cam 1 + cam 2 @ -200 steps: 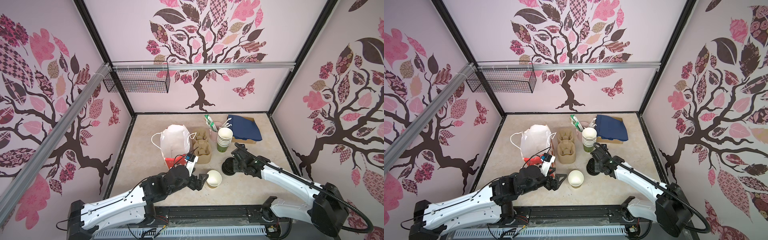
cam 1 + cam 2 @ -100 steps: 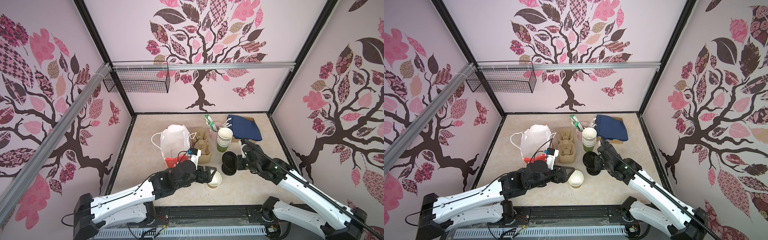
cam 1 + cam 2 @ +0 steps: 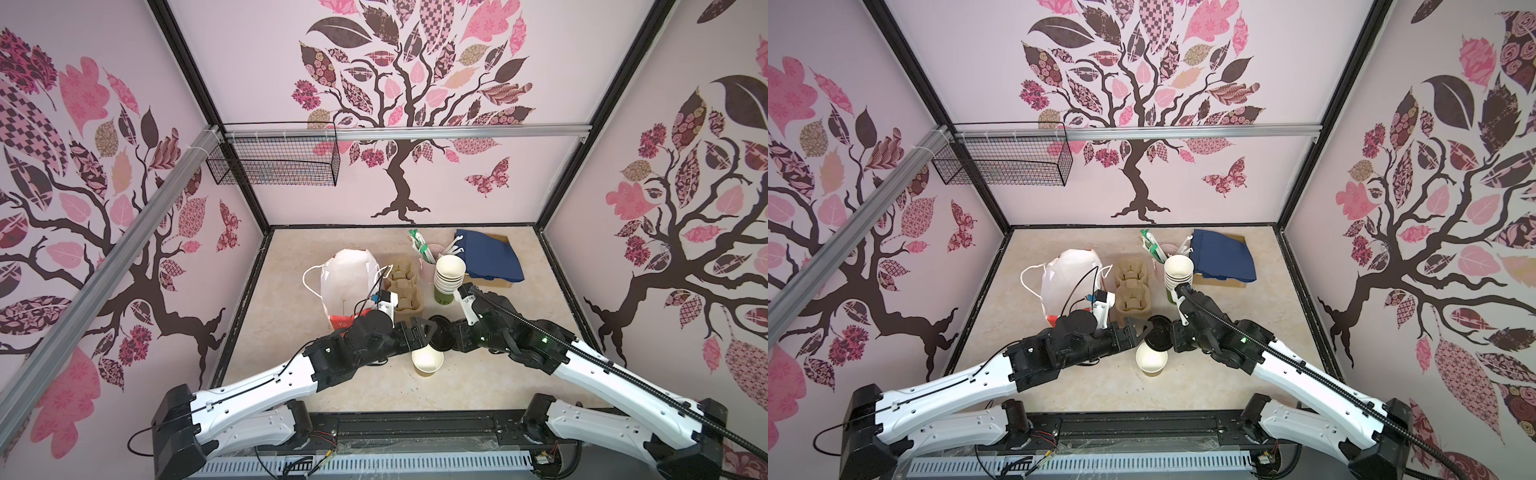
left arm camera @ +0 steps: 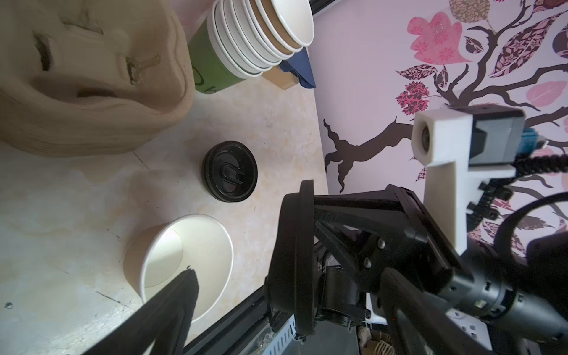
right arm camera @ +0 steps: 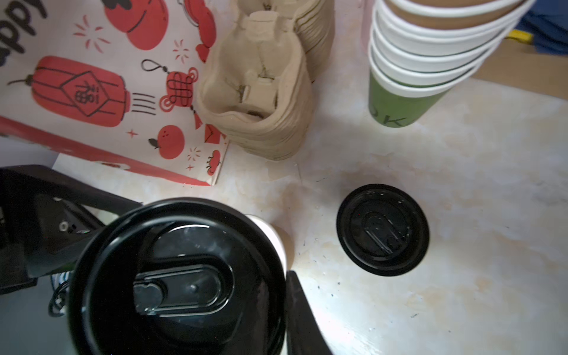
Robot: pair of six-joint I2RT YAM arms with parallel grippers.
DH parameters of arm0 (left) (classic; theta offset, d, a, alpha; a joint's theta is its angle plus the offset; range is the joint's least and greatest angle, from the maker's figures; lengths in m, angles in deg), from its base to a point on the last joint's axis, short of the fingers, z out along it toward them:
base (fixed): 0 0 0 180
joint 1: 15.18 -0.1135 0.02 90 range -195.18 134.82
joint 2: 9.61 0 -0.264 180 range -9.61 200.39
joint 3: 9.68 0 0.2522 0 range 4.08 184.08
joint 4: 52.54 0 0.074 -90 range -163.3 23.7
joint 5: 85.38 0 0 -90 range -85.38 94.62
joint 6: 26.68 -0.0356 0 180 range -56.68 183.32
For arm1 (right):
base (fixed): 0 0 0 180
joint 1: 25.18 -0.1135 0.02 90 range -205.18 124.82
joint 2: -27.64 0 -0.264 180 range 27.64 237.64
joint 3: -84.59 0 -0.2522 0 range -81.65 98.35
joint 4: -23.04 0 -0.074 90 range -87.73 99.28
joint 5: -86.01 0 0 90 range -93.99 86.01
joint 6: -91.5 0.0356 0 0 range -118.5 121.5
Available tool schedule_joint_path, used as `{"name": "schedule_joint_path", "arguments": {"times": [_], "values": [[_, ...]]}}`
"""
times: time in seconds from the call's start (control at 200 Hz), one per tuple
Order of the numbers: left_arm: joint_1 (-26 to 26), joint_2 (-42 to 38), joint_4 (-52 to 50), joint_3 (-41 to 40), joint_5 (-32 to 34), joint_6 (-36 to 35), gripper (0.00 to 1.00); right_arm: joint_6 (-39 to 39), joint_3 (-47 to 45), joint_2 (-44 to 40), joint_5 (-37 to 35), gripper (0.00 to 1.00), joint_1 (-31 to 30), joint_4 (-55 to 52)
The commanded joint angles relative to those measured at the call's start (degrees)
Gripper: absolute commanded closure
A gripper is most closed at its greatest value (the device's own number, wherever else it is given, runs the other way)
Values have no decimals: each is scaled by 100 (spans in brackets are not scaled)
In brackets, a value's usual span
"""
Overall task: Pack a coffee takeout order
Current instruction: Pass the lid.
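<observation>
Right jaws clamped on the black lid [image 5: 176, 276], close above the cup [image 4: 184, 258], off-centre; left jaws wide apart beside it. Centre first, then press level.

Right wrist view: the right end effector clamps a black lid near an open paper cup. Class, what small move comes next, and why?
Probably draw the right end effector back toward the robot until its black lid centres over the paper cup. In both top views the lid sits by the cup's far rim, not over its open mouth.
</observation>
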Motion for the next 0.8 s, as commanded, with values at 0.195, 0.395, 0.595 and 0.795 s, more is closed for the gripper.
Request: {"name": "schedule_joint_path", "arguments": {"times": [0.195, 0.395, 0.595, 0.795], "values": [[-158, 113, -36, 83, -332, 237, 22, 131, 111, -33, 397, 86, -168, 327], [-158, 121, 68, 60, -365, 323, 32, 116, 50, -16, 432, 86, -168, 478], [-159, 113, 89, 49, -376, 370, 41, 79, 44, 76, 303, 85, -168, 574], [-167, 121, 86, -1, -376, 370, 45, 94, 60, 158, 33, 86, -168, 583]]}}
